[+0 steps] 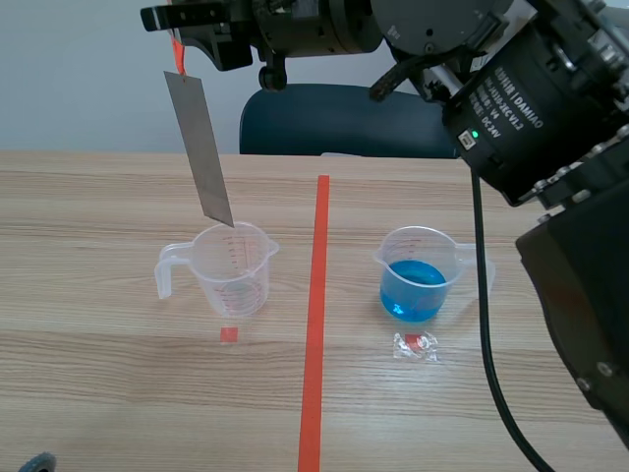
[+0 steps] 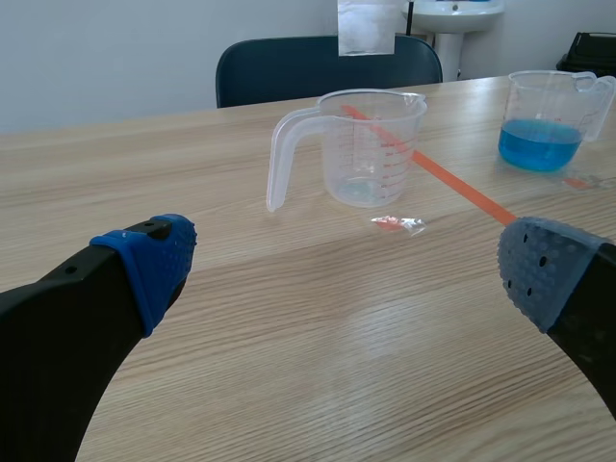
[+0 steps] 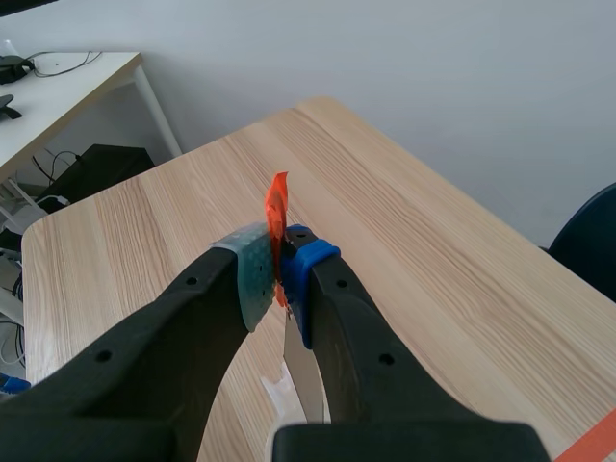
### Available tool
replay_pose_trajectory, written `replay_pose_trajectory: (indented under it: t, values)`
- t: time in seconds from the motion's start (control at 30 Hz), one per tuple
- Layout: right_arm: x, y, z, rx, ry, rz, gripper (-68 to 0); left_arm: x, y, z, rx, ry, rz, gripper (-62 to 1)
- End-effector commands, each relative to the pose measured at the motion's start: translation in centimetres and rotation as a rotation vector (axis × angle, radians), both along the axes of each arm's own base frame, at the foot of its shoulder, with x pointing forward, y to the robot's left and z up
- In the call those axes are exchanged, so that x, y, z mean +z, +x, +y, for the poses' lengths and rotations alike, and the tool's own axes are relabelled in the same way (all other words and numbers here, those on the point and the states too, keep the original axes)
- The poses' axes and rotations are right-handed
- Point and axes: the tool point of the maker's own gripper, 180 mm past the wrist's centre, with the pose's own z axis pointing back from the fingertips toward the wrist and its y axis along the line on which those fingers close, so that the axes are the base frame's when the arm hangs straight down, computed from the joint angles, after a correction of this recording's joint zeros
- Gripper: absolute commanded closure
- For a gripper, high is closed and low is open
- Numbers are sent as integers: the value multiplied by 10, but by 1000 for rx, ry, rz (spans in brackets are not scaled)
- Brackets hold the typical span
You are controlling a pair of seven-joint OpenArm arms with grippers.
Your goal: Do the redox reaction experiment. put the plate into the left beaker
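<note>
The right gripper (image 1: 173,24), raised across the top of the scene from the right, was clamped shut on the orange tag at the plate's top end, and the tag (image 3: 277,207) stuck up between its pads. The plate hung below the gripper, a long grey metal strip with its long axis nearly upright, leaning a little so that its lower end pointed down over the mouth of the empty left beaker (image 1: 233,270). In the left wrist view its lower edge showed above the rim with a gap. The right beaker (image 1: 418,275), holding blue liquid, stood well apart across the tape line. The left gripper (image 2: 346,274) hung low over the table (image 2: 289,366), spread wide and holding nothing.
</note>
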Motion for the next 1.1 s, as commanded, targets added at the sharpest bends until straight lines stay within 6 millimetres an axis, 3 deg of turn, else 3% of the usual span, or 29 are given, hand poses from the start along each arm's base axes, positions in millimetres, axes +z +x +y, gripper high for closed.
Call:
replay_pose_trajectory:
  t: [0.0,0.77,1.07]
  values:
    - [9,-4,3,14,24,-20,-4,8,3,0,1,-14,-36,-623]
    - [-1,1,-3,-46,4,-78,-4,8,3,0,1,-14,-36,-623]
    - [-7,-4,3,-27,-8,-78,-4,8,3,0,1,-14,-36,-623]
